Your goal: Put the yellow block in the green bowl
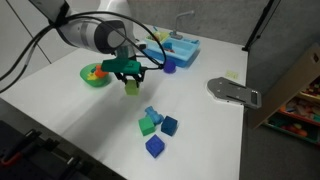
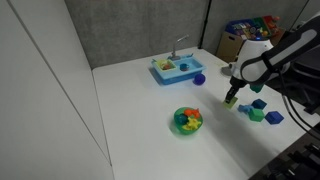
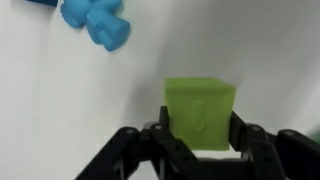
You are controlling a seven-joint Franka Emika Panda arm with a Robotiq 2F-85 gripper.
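My gripper (image 3: 199,140) is shut on the yellow block (image 3: 200,112), a pale lime-yellow cube held between the black fingers above the white table. In both exterior views the gripper (image 1: 130,82) (image 2: 232,97) holds the block (image 1: 131,87) (image 2: 231,100) a little above the table. The green bowl (image 1: 97,75) (image 2: 187,120) sits on the table apart from the gripper and holds several coloured toy pieces.
A cluster of blue and green cubes (image 1: 155,125) (image 2: 262,111) lies on the table; a blue toy figure and the edge of a dark blue block show in the wrist view. A light blue toy sink tray (image 1: 180,47) (image 2: 176,68) stands at the back with a purple ball (image 2: 199,78) beside it. A grey plate (image 1: 232,91) lies near the table edge.
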